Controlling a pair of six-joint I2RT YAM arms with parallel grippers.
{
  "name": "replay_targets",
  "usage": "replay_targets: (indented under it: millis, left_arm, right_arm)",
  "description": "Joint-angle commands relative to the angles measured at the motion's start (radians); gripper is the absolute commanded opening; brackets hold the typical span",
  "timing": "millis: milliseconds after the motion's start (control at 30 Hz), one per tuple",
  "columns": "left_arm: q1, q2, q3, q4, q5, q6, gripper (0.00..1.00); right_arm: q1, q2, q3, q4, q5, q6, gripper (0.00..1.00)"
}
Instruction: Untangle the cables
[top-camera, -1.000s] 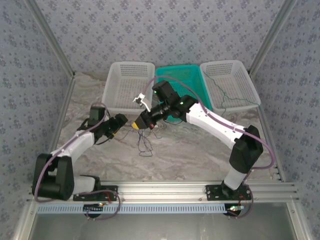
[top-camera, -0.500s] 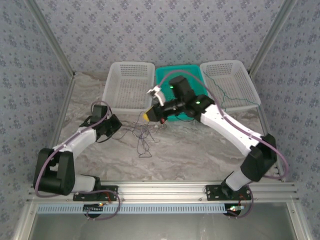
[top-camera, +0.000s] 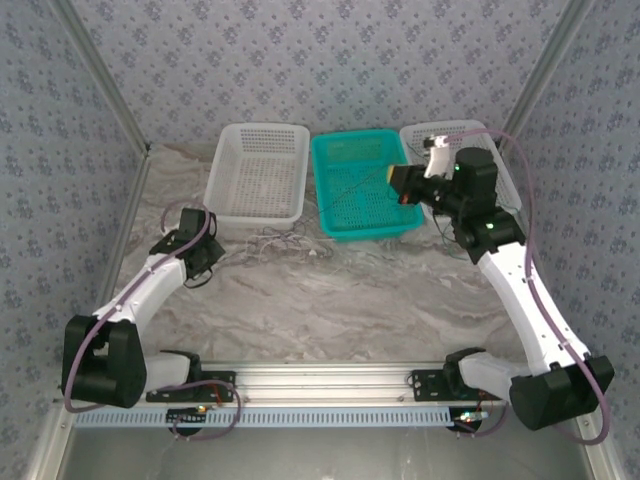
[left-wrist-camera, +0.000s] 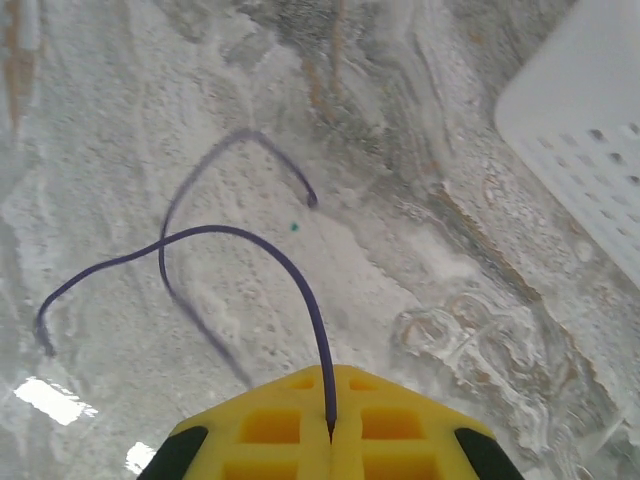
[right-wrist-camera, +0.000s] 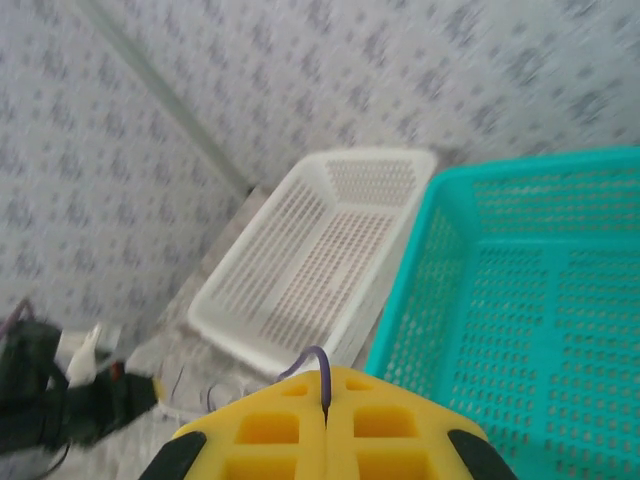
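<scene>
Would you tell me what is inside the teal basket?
Only mesh with a thin cable across it shows in the teal basket; the right arm hides part of its right side; anything there is unseen.

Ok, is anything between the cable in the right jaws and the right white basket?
Nothing visible does. The right jaws, shut on a thin purple cable, hang raised by the teal basket's right rim, and the right white basket sits just beside them. The cable's far end may be caught in the tangle on the table.
</scene>
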Motion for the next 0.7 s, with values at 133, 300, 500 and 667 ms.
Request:
replay_targets:
  millis: [133,300,500,667]
  left_arm:
    - [0.018,-0.029,-0.04,-0.079,-0.104,-0.02,0.0]
    - [0.05,-0.093,-0.091,-0.11,-0.149,-0.062,0.0]
    - [0.113,-0.192,-0.164,-0.102,-0.163,-0.119,0.0]
    - [0.159,-0.174,-0.167,-0.133,-0.179,-0.124,0.0]
  right_arm:
    - [-0.091,-0.001,0.088,0.085,0.096,0.09,0.0]
    - [-0.142,0.043,0.173,0.097,0.075,0.135,0.0]
    - [-0.186,0.083,0.286,0.112,0.038,0.179,0.0]
    - [-0.251,0.089,0.34,0.121,0.074,0.241,0.0]
